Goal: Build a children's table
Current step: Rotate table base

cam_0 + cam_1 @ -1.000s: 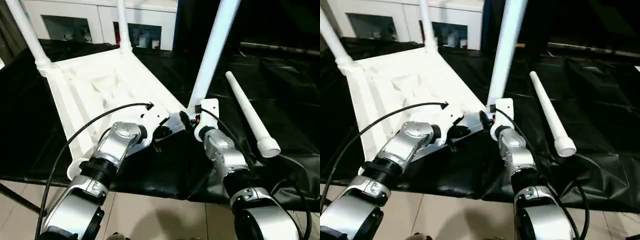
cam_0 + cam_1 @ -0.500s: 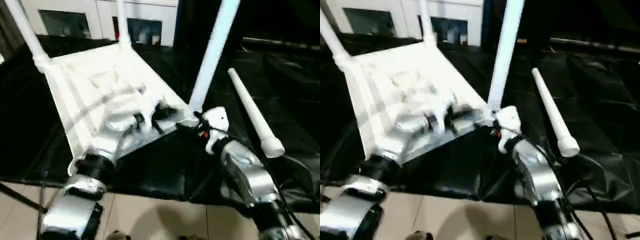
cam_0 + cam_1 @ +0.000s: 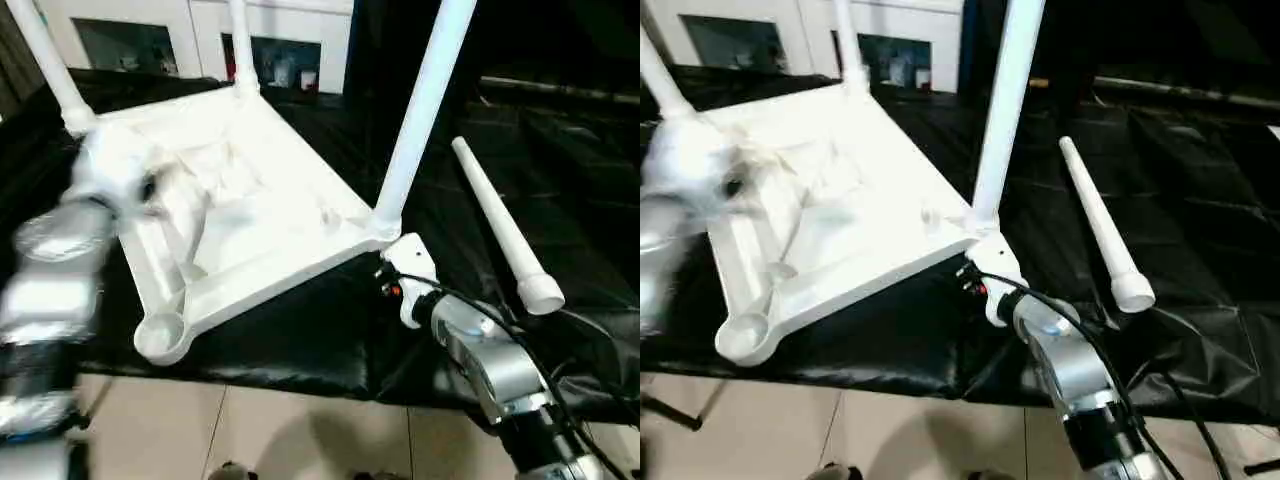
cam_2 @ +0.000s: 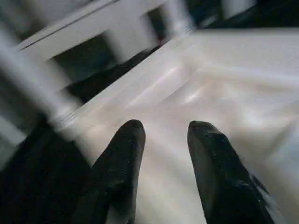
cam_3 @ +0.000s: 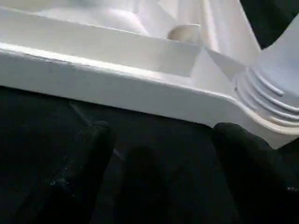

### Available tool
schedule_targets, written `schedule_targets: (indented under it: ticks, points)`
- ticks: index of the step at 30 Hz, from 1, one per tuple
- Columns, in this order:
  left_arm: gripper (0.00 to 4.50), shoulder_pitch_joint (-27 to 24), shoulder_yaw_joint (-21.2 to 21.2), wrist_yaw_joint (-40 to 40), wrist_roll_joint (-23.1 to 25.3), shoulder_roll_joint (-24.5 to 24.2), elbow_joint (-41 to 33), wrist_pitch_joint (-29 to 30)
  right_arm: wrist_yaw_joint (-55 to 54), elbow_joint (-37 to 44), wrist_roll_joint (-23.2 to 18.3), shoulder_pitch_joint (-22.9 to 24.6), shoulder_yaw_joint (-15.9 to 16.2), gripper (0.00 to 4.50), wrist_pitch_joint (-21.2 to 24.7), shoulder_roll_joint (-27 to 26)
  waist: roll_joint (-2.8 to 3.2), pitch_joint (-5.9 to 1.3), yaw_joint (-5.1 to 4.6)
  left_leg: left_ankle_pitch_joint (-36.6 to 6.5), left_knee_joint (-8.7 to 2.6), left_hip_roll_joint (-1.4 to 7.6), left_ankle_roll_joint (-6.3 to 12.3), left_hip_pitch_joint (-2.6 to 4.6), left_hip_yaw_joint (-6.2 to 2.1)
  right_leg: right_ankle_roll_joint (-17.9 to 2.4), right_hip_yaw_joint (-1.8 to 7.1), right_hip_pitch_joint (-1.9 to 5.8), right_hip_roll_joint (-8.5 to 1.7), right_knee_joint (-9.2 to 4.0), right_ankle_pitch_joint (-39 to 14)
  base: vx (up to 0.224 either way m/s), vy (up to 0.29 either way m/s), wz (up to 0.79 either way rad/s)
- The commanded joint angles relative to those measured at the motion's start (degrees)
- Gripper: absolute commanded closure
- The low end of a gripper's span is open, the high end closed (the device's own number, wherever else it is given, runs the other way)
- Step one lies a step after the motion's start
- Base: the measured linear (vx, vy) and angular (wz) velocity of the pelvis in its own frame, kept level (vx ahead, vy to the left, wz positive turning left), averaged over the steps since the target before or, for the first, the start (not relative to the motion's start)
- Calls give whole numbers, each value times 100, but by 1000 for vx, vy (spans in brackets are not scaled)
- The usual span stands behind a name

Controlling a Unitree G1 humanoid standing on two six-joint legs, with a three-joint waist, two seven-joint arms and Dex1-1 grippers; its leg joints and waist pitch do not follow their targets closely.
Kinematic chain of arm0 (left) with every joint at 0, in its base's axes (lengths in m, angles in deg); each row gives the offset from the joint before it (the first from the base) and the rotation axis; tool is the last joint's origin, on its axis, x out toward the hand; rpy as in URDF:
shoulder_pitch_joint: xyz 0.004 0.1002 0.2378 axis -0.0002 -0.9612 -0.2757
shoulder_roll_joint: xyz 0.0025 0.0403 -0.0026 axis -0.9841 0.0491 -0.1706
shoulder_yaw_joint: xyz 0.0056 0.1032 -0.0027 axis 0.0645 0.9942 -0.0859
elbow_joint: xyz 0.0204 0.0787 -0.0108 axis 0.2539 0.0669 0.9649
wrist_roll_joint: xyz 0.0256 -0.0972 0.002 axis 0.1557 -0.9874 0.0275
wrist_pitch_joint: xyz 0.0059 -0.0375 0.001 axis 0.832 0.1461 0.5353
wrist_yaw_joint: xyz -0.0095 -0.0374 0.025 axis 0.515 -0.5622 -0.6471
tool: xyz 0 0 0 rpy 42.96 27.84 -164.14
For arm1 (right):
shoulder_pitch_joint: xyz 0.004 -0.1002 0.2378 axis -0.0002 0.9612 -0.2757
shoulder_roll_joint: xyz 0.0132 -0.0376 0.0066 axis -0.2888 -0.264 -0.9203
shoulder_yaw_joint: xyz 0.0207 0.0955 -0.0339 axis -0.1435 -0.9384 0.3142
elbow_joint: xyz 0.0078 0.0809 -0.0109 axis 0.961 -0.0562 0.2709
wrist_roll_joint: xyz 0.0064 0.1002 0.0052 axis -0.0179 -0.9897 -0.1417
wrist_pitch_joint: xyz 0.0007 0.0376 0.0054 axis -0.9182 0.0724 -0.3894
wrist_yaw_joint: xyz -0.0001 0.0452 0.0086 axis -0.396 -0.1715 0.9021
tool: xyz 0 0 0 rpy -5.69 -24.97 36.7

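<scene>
Right wrist view shows the right gripper (image 5: 159,140) with its fingers spread wide and empty over black sheeting (image 5: 93,121), just short of the table top's (image 3: 250,215) rim beside a ribbed corner socket (image 5: 268,100). Left wrist view has the left gripper (image 4: 161,135) parted, holding nothing, above the top's pale underside (blurred). Head views add the upturned top on the black-covered bench, three legs (image 3: 420,110) standing, one corner socket (image 3: 160,335) unfilled, a loose leg (image 3: 500,225) lying apart.
</scene>
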Motion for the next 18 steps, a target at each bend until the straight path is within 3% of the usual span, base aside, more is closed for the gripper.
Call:
schedule_targets:
  ticks: [1, 3, 4, 7, 8, 12, 15, 18]
  points:
    - [237, -278, -85, -200, 164, -87, -235, 270, -113, -63, 13, -66, -127, 78, 223, 20, 108, -401, 2, -709, -357, 102, 63, 130, -9, -1164, 211, 299, -245, -281, -205, 0, 0, 0]
    - [231, -449, -103, -233, 163, -117, -297, 430, -162, -161, 104, -97, -99, 78, 208, 25, 94, -397, 4, -798, -363, 94, 13, 131, -6, -1143, 212, 287, -245, -293, -259, 0, 0, 0]
    - [225, -588, -55, -227, 171, -135, -363, 591, -225, -292, 126, -152, -114, 78, 150, -44, 119, -398, 8, -821, -362, 96, -9, 133, -8, -1146, 212, 281, -244, -286, -261, 0, 0, 0]
    - [214, -856, 74, -203, 264, -166, -393, 833, -413, -738, 87, -374, -205, 78, -14, -304, 124, -399, -12, -997, -369, 84, -66, 119, -16, -1192, 216, 274, -252, -301, -381, 0, 0, 0]
    - [214, -1029, 143, -128, 313, -198, -406, 925, -587, -1176, 121, -613, -225, 78, -195, -455, 135, -395, -22, -1097, -376, 86, -92, 125, -23, -1196, 215, 259, -256, -314, -477, 0, 0, 0]
    - [214, -1194, 202, -38, 322, -221, -436, 1016, -707, -1659, 129, -909, -239, 78, -364, -603, 148, -386, -42, -1245, -387, 89, -164, 137, -36, -1190, 215, 250, -251, -318, -570, 0, 0, 0]
    - [214, -1450, 336, 173, 189, -252, -593, 1282, -863, -2548, -2, -1510, -456, 78, -673, -903, 144, -402, -57, -1121, -375, 86, -139, 118, -41, -1266, 208, 267, -258, -279, -363, 0, 0, 0]
    - [214, -1582, 451, 418, 44, -272, -778, 1528, -953, -3144, -22, -1863, -572, 78, -981, -1029, 141, -385, -73, -1245, -378, 83, -146, 129, -32, -1307, 208, 249, -257, -295, -508, 0, 0, 0]
